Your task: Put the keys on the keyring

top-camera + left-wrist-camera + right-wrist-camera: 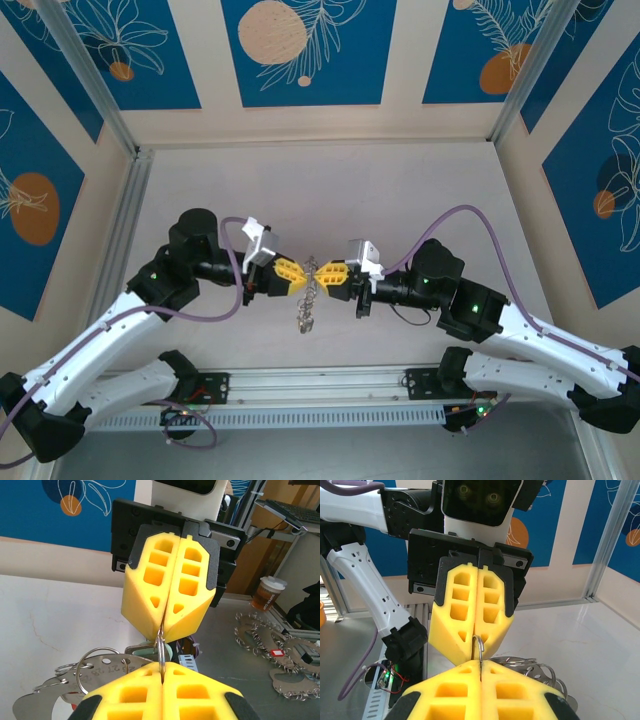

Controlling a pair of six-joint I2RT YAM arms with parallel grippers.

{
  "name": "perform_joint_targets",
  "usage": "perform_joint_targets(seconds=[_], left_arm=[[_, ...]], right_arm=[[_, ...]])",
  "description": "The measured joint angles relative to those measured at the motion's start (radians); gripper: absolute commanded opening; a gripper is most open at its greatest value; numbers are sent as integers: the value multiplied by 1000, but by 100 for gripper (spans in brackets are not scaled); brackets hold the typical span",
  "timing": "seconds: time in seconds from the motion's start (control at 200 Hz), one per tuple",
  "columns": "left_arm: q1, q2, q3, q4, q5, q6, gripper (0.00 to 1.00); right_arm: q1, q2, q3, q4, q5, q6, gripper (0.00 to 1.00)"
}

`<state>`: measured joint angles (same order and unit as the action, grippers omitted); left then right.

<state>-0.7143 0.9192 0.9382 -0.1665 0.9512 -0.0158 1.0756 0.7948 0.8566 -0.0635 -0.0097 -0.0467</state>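
Top external — left tool (pixel 299 274) and right tool (pixel 321 273) tip to tip, both clamped on a wire loop (pixel 161 652); keyring (pixel 306 305) at 6 o'clock; threading apparently unfinished.

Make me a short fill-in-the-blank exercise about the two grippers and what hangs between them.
1. The left gripper and the right gripper meet tip to tip, and both are ___.
2. Their fingers are ___ in colour.
3. Both pinch one thin wire loop, and the keyring hangs ___ them.

Missing words: shut; yellow; below
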Motion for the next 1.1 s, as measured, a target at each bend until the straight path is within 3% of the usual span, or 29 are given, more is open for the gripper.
perform_joint_targets(seconds=[0.485,1.1], left_arm=[[0,35,22,-33,-14,-5,0],[2,63,41,-68,-82,-31,0]], right_arm=[[97,-13,-8,-15,129,-123,0],[183,0,-16,-28,387,-242,0]])
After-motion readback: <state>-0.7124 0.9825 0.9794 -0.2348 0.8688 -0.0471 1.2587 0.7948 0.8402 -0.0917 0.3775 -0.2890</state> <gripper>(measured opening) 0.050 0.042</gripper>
